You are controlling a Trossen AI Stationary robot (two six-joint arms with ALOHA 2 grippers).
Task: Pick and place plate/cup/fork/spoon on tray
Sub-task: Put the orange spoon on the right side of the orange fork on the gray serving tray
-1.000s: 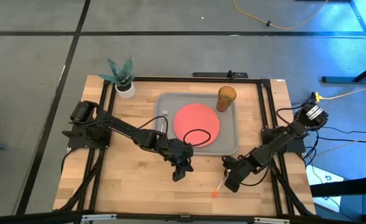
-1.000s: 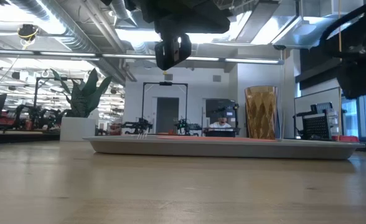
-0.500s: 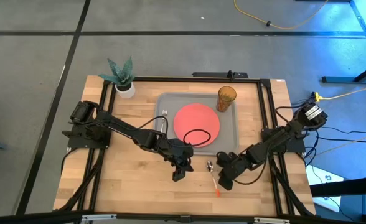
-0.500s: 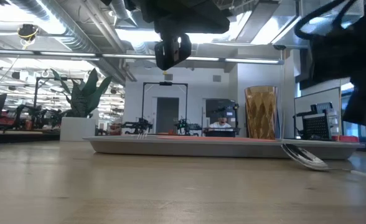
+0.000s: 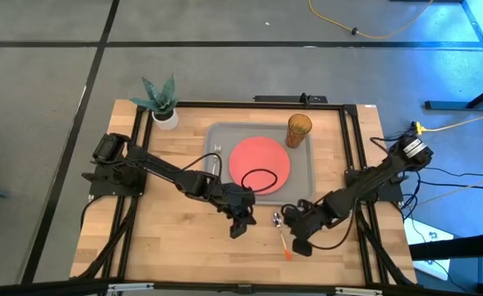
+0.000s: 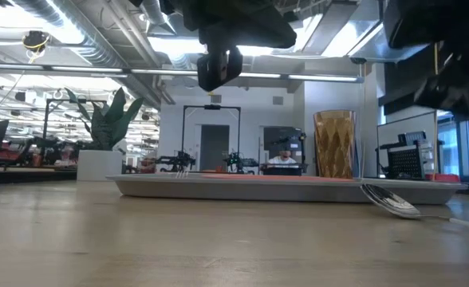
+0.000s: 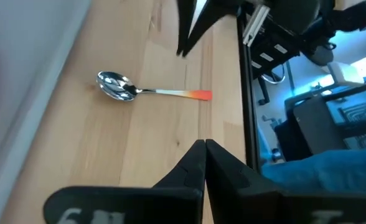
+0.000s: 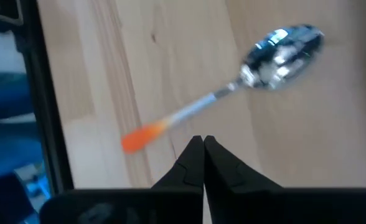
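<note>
The spoon (image 5: pixel 281 234) lies flat on the wooden table just in front of the grey tray (image 5: pixel 307 185), its bowl toward the tray and its orange handle end toward the near edge. My right gripper (image 5: pixel 300 245) hangs shut above the table, beside the spoon's handle (image 8: pixel 170 121), and touches nothing. My left gripper (image 5: pixel 236 233) is shut and held above the table left of the spoon (image 7: pixel 152 92). On the tray sit the coral plate (image 5: pixel 259 162), the amber cup (image 5: pixel 299 130) at its far right corner, and the fork (image 5: pixel 213 163) along its left side.
A white pot with a green plant (image 5: pixel 163 105) stands at the table's far left corner. A black frame rail (image 5: pixel 350 148) runs along the table's edges. Bare wood lies in front of the tray on the near left (image 5: pixel 167 238).
My right gripper has risen off the table and rolled at the wrist, staying shut. The spoon, mostly hidden under it a second ago, now lies in full view; its bowl end has swung toward the table's left while the orange handle end stayed near its place.
</note>
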